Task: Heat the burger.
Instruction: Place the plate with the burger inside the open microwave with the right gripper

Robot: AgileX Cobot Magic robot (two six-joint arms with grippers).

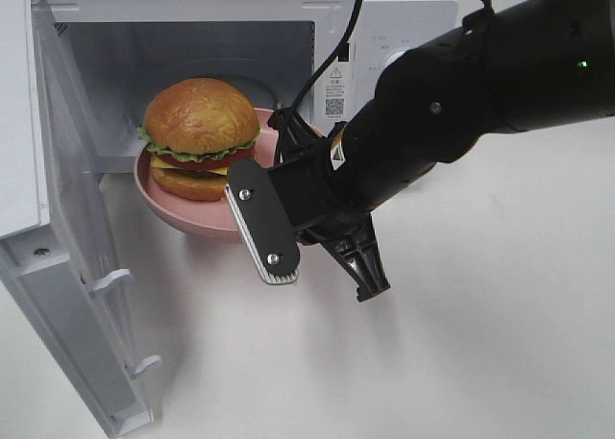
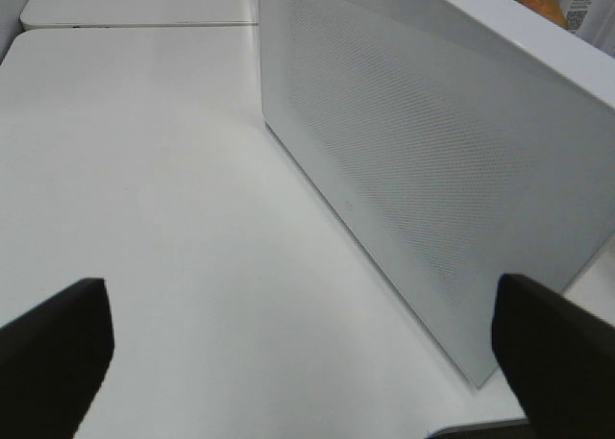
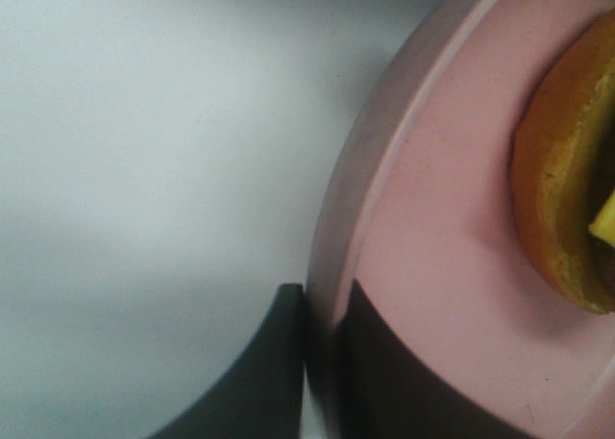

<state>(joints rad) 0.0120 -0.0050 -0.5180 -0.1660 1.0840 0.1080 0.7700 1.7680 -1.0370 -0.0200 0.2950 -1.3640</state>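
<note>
From the high exterior view we saw a white microwave (image 1: 384, 36) standing on the white surface (image 1: 480, 343) with its door (image 1: 77, 266) swung wide open to the left. The burger (image 1: 200, 122) sat on a pink plate (image 1: 187, 218) at the mouth of the cavity, and the plate's near part jutted out past the front edge. The burger stood upright, bun dome on top, with lettuce, tomato, cheese and patty lying flat beneath it. Its stack ran vertically, and being round it showed no long side. The right arm (image 1: 452, 93) reached in from the right to the plate's right rim and hid that part of it.

In the left wrist view the left end effector (image 2: 307, 353) was released, its two dark fingers (image 2: 53, 353) spread wide above the surface. The perforated outer face of the door rose just ahead of it and blocked the cavity. Only a sliver of bun showed over the door's top edge.

In the right wrist view the right end effector (image 3: 327, 362) was clenched on the plate's rim, one finger outside it and one on the inner face. The bottom bun's edge lay nearby on the plate, apart from the fingers.
</note>
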